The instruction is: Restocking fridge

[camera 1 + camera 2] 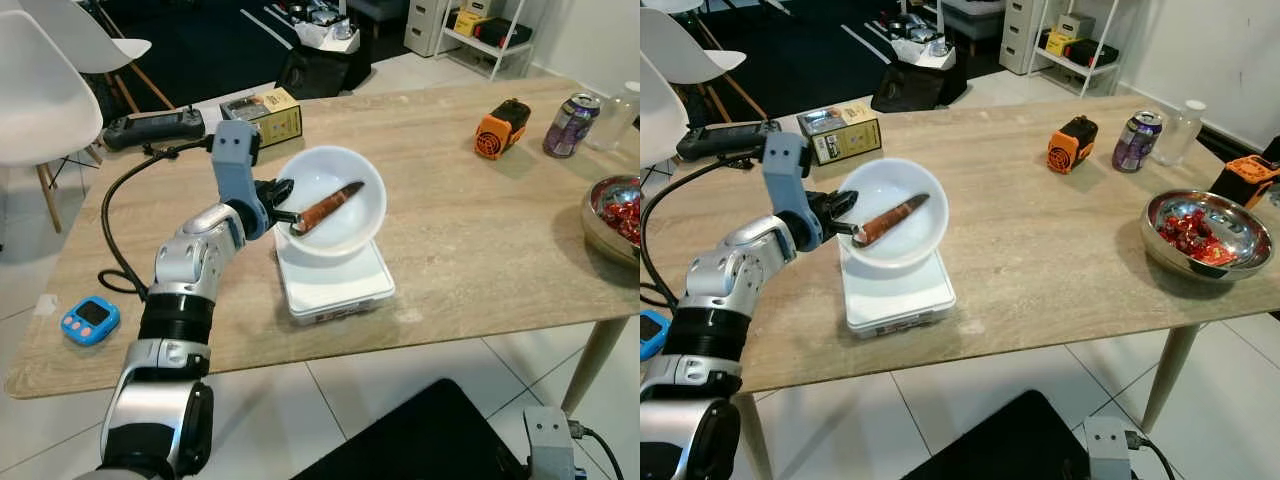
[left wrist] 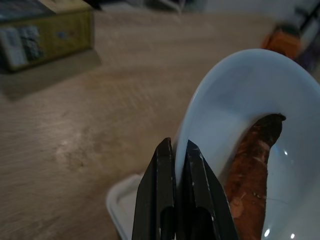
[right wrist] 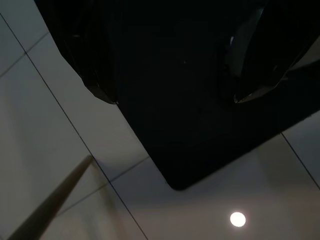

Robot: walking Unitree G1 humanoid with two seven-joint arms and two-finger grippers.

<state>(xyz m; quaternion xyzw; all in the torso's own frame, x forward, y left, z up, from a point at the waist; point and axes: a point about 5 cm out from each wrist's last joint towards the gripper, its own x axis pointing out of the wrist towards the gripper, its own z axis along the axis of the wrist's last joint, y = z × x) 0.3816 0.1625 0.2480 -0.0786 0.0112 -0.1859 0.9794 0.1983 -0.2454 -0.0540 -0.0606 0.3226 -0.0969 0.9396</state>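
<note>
A white bowl (image 1: 372,190) is held tilted above a white box in the middle of the wooden table (image 1: 460,250). Inside the bowl lies a long brown root vegetable (image 1: 328,207), also close up in the left wrist view (image 2: 250,170). My left gripper (image 1: 285,206) is shut on the bowl's near-left rim, one finger inside and one outside (image 2: 177,147). My right arm (image 1: 548,440) hangs idle below the table's front edge, over a dark object on the tiled floor (image 3: 190,100).
A yellow box (image 1: 263,117) and a black controller (image 1: 150,127) with a cable lie at the back left. A blue timer (image 1: 90,320) sits front left. An orange tool (image 1: 502,128), a can (image 1: 571,124) and a metal bowl of red sweets (image 1: 1207,235) stand right. White chairs (image 1: 40,90) stand left.
</note>
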